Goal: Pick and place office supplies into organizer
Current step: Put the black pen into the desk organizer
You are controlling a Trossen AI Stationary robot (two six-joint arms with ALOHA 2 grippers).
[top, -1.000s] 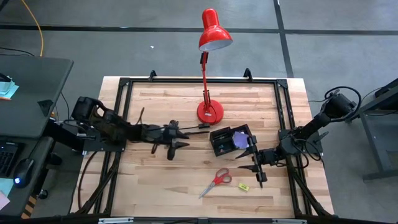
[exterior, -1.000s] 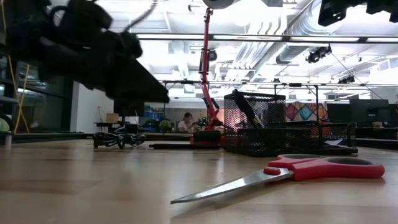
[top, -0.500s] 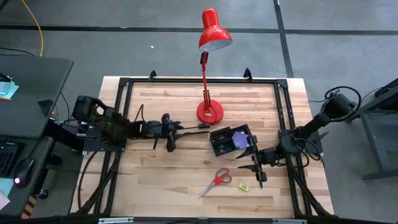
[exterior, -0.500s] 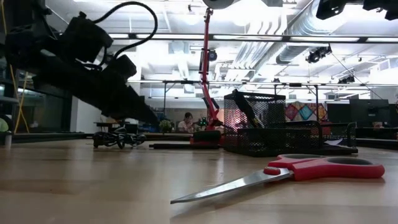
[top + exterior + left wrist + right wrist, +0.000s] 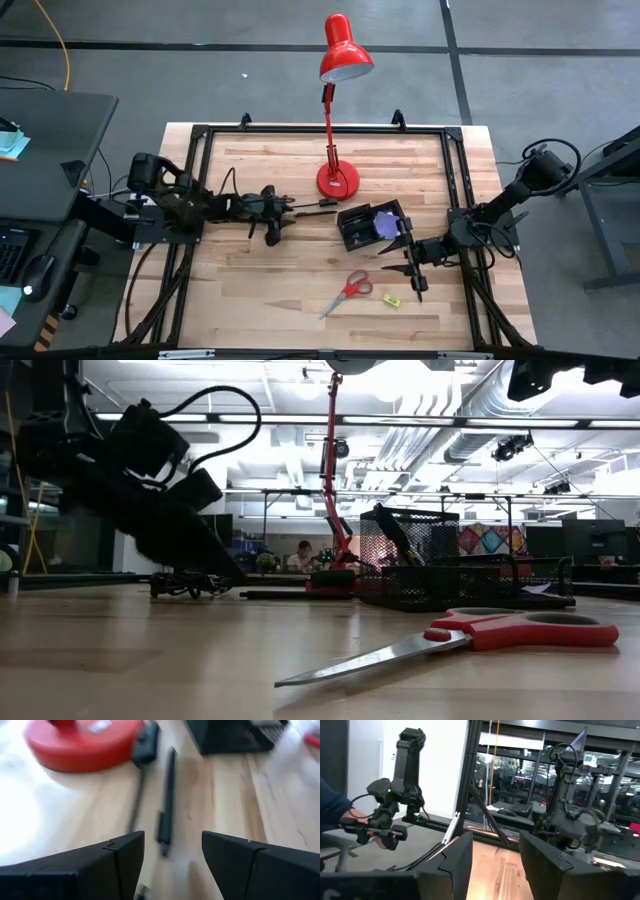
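My left tool [image 5: 172,865] hangs spread wide over the counter [image 5: 300,290], with nothing between its fingers. Just ahead of it lies a thin black pen [image 5: 167,802], likely light, stiff and slippery, best pinched mid-barrel; the organizer [image 5: 372,226] sits beyond it.

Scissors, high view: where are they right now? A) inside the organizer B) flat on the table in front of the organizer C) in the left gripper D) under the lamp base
B. The red-handled scissors lie flat on the wood, apart from the black organizer, with no gripper on them; the left gripper is over by the pen and the right gripper waits beside the organizer.
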